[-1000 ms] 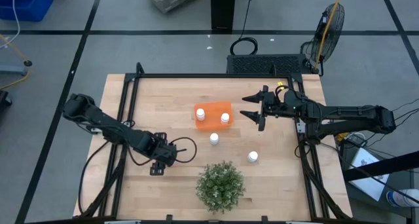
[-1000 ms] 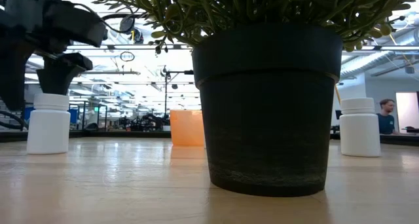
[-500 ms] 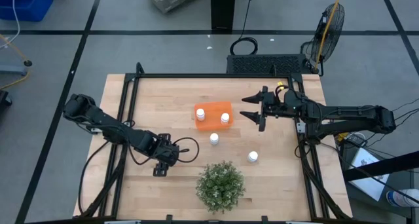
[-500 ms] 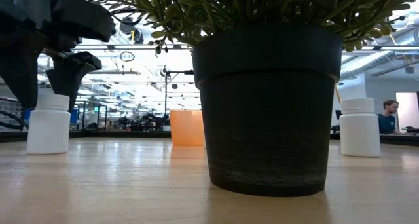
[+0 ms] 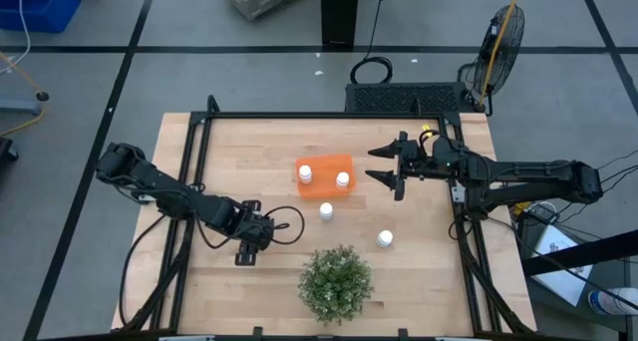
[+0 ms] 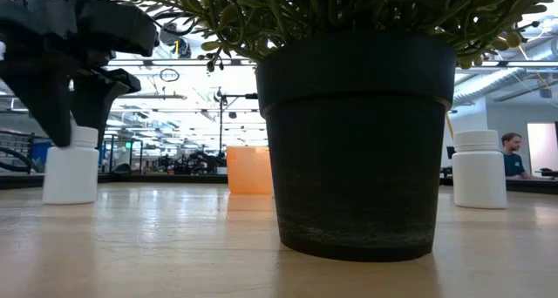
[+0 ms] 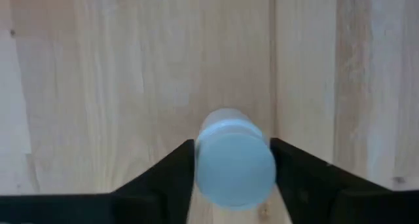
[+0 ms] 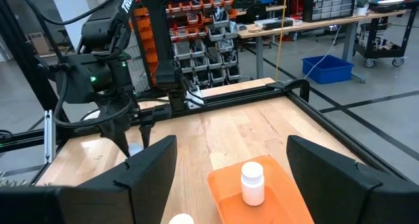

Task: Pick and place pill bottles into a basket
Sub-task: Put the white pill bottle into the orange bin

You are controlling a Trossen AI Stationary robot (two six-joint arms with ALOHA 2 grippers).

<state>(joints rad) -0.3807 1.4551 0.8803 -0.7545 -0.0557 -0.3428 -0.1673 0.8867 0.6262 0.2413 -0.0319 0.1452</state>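
Behind your wooden table the low view looks into a workshop of racks and ceiling lights, with a person at far right. Your left gripper is down at the table's left-front area, its fingers set on either side of a pill bottle; the left wrist view shows them right against the white cap, though you cannot tell whether they press it firmly. Your right gripper hangs wide open and empty just beside the orange basket, on its right. Two bottles stand in the basket, one near its left end and one at its right. Another bottle stands on the table just in front of the basket, and a further one farther right, near the potted plant.
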